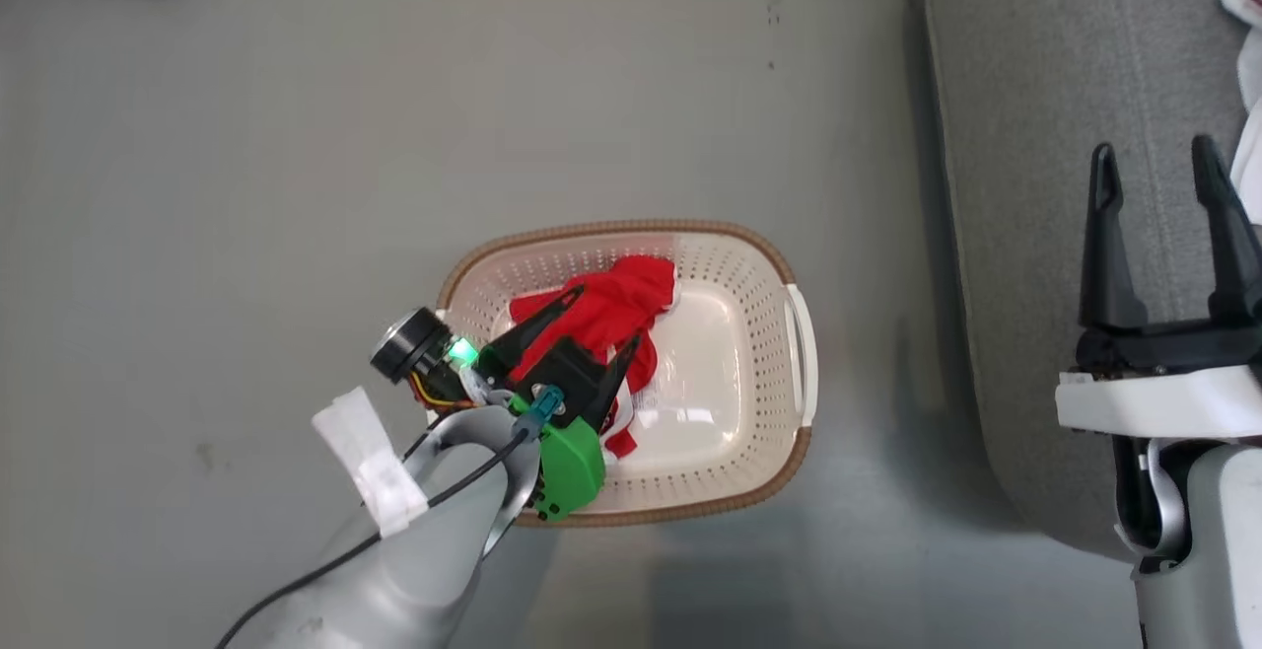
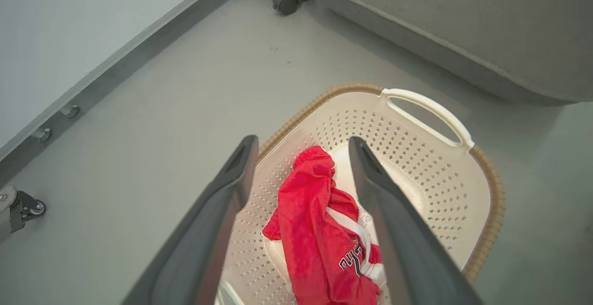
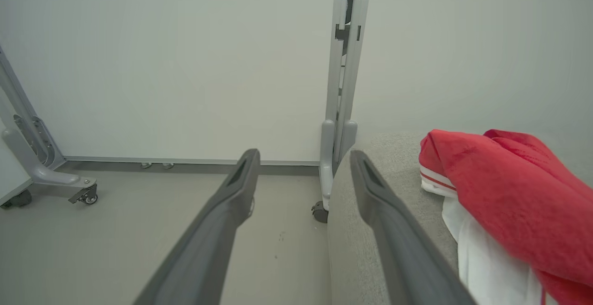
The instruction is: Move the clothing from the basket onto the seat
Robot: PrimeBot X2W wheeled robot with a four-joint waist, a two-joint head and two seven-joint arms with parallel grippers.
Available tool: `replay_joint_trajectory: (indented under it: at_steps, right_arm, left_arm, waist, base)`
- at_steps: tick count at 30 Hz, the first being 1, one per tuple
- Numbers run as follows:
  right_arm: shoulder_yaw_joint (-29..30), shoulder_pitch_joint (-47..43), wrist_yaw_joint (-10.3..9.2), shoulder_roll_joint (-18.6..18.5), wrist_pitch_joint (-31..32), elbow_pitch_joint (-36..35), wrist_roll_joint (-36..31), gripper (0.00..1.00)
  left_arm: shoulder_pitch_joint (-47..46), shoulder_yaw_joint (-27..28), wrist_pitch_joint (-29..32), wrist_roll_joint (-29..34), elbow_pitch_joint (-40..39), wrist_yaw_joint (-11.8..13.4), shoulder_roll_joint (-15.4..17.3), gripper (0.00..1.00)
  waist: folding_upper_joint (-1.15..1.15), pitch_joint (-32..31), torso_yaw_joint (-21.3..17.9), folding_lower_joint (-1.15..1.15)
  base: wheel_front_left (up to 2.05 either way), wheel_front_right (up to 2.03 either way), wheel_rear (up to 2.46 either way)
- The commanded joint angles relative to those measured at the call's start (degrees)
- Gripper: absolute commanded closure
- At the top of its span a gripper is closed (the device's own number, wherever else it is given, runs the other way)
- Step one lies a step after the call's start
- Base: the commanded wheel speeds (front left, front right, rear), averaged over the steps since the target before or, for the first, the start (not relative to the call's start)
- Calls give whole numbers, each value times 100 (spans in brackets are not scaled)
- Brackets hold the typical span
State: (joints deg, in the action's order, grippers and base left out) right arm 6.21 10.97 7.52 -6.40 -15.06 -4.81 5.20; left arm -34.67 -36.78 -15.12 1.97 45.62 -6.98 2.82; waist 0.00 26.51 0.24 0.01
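The left gripper (image 1: 603, 319) is hanging over the left end of the basket (image 1: 749, 274), its two dark fingers spread wide and closing on nothing, so that the crumpled red clothing (image 1: 631, 294) is lying between them. That looks like the stance for a pinch from above. In the left wrist view the garment (image 2: 310, 212) is bunching against the basket's perforated wall (image 2: 417, 156) on the side away from the handle, black lettering and white trim showing near its lower end. Whether the fingertips are touching the fabric cannot be told. The basket is sitting on the grey floor (image 1: 296, 136), near the left edge of the seat (image 1: 1035, 136) but apart from it. The right gripper (image 1: 1154, 148) is waiting over that edge of the seat, fingers likewise parted and empty, probably held clear so the left arm has room to work. Another red garment with white stripes (image 3: 500, 184) is lying on the seat over a white cloth (image 3: 482, 258), so part of the job appears done. The basket's wall and brown rim are crowding the fingers; a careless lift might drag the light basket along. A wheeled panel frame (image 3: 343, 64) is standing beyond the seat, out of the way.
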Motion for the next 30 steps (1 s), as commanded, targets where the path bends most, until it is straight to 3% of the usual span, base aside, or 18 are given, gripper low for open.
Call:
replay_joint_trajectory:
  at_steps: [1,10,19,30]
  right_arm:
    - [66,170,-7,0,-17,-132,-36,0]
    - [36,522,-7,131,-17,-661,-156,0]
    - [42,731,-6,297,-17,-1025,-205,0]
    - [-5,774,-7,305,-17,-1233,-279,0]
  left_arm:
    - [-306,-160,-4,78,245,45,22,0]
    - [-1297,-1255,324,426,1220,366,26,0]
    - [-1936,-1490,515,93,1691,684,25,0]
    - [-2693,-1787,707,36,2281,1045,24,0]
  waist:
    - [0,1146,-133,-1]
    - [0,1957,-427,-1]
    - [0,2673,-757,-1]
    - [0,3154,-830,-1]
  base:
    - [0,0,0]
    - [0,0,0]
    - [0,0,0]
    - [0,0,0]
